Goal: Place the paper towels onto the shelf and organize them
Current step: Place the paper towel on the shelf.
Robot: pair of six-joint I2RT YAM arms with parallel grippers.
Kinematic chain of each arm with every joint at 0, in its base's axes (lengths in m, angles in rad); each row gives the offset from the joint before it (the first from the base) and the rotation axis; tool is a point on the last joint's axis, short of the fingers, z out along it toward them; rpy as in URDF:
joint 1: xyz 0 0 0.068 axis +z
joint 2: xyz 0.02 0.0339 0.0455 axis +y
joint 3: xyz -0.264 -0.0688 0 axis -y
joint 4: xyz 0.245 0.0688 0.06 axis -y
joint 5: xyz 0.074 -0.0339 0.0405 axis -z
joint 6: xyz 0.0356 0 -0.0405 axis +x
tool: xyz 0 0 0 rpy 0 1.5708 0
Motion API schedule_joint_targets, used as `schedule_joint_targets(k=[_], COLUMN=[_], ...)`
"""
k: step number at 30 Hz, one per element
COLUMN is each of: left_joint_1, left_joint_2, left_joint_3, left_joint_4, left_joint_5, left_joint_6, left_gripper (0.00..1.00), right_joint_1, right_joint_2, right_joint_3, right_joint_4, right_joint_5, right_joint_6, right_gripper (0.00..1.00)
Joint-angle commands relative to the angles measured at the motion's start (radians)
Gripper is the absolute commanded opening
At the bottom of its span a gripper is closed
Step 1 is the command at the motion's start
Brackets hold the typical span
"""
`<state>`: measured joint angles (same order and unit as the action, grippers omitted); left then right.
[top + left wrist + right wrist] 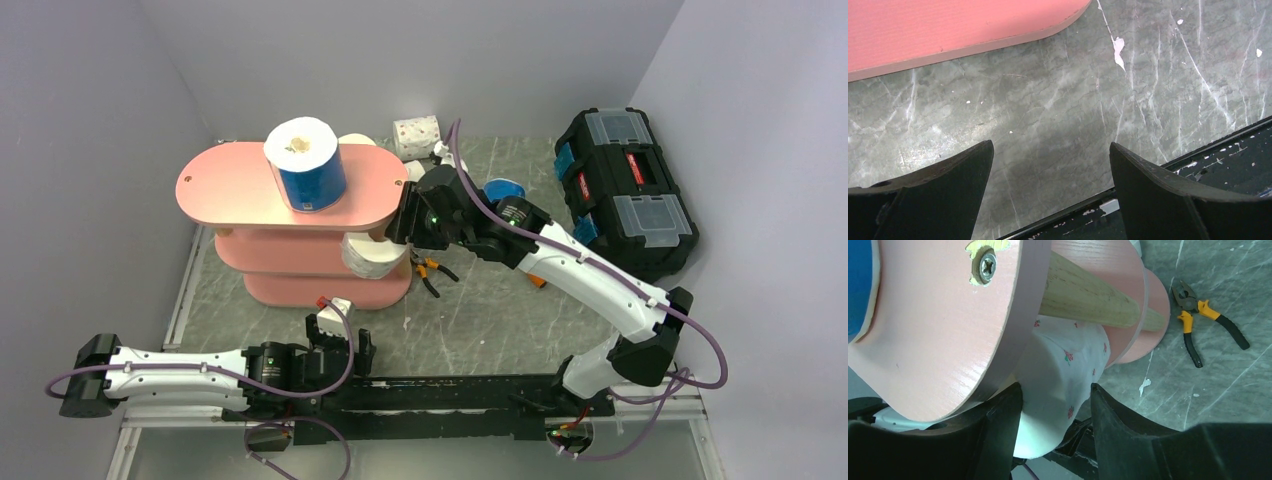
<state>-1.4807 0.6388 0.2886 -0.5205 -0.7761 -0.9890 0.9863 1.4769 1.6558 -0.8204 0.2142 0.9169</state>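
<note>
The pink shelf (pixel 230 185) stands at the left of the table. On its top board a blue-wrapped paper towel roll (pixel 305 165) stands upright. At the right end of the middle tier lies a white roll with pinkish speckles (pixel 368 255) (pixel 1063 365), under the top board (pixel 948 340) and beside a wooden post (pixel 1088 295). My right gripper (pixel 395 240) (pixel 1055 387) straddles that roll; its left finger lies against it and a gap shows at the right finger, so it is open. My left gripper (pixel 345 340) (pixel 1050 147) hangs open and empty over bare table by the shelf's bottom board (pixel 948 30).
Behind the shelf lie another speckled roll (pixel 416 135) and a white roll (pixel 355 140); a blue roll (pixel 503 188) peeks out behind my right arm. Orange-handled pliers (pixel 432 270) (pixel 1203 322) lie right of the shelf. A black toolbox (pixel 625 190) sits at the far right.
</note>
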Motion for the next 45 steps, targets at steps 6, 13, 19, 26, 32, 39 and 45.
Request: schedule_joint_targets(k=[6,13,19,26,32,39,45], left_joint_1=[-0.008,-0.008,-0.008,-0.009,-0.008,-0.018,-0.064], left_joint_2=[0.000,0.004,0.006,0.005,0.004,0.027,-0.066], left_joint_3=[0.038,0.040,0.042,0.042,0.038,0.029,-0.066], left_joint_4=[0.024,0.024,0.025,0.023,0.042,0.121,0.316], left_joint_5=[-0.014,-0.011,-0.011,-0.010,-0.012,0.001,0.026], left_joint_6=[0.006,0.006,0.005,0.007,0.025,0.094,0.219], left_gripper=[0.92,0.92,0.92,0.92,0.92,0.93,0.93], right_joint_1=[0.002,0.002,0.002,0.004,0.012,0.039,0.081], right_joint_2=[-0.044,-0.080,-0.106,-0.189,-0.400,-0.589,-0.573], right_joint_3=[0.023,-0.021,-0.044,-0.109,-0.408,-0.868,-1.010], right_joint_4=[0.138,0.164,0.171,0.202,0.449,0.920,1.167], right_joint_5=[0.002,0.010,0.019,0.006,-0.053,-0.089,-0.115], right_joint_6=[0.015,0.031,0.038,-0.032,-0.249,-0.418,-0.672], right_gripper=[0.55,0.56,0.55,0.55,0.57,0.69,0.73])
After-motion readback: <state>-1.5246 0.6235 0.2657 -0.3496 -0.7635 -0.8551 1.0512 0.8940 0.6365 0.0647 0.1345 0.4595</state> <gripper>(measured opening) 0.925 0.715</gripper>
